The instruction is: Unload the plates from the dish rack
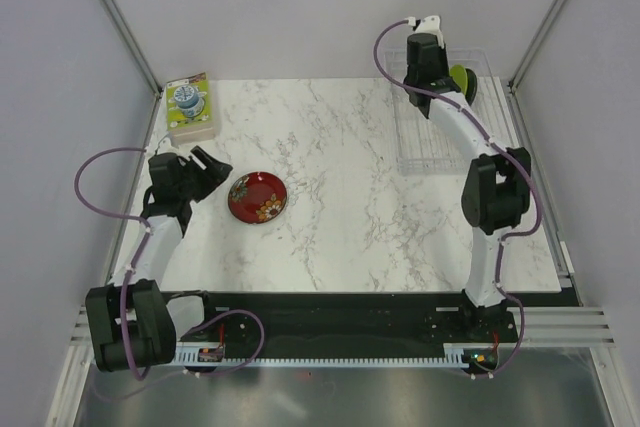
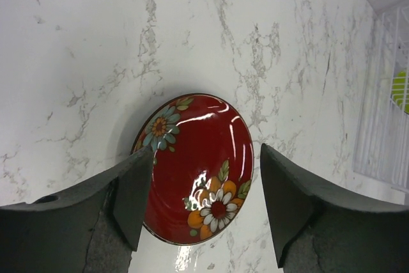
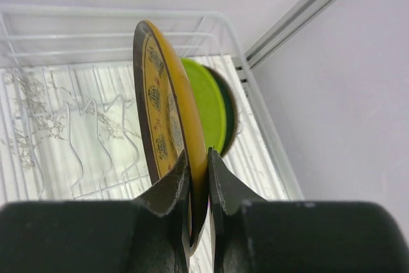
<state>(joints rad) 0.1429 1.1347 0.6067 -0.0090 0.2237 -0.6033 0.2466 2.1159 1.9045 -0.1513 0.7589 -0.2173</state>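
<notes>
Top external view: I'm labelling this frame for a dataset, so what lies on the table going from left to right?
Picture box → red flowered plate → dish rack.

Glossy red plate (image 2: pixel 198 171) on smooth marbled table (image 2: pixel 77 43); clear plastic rack (image 3: pixel 77 36).

The white marble-veined table (image 1: pixel 350 237) carries three things. A flat rectangular box (image 1: pixel 190 107) with a blue-white picture lies in the far left corner. The red plate (image 1: pixel 257 196) with flowers lies face up, left of the middle and nearer the left edge. The clear dish rack (image 1: pixel 422 147) stands in the far right corner, lengthwise along the right edge.
</notes>
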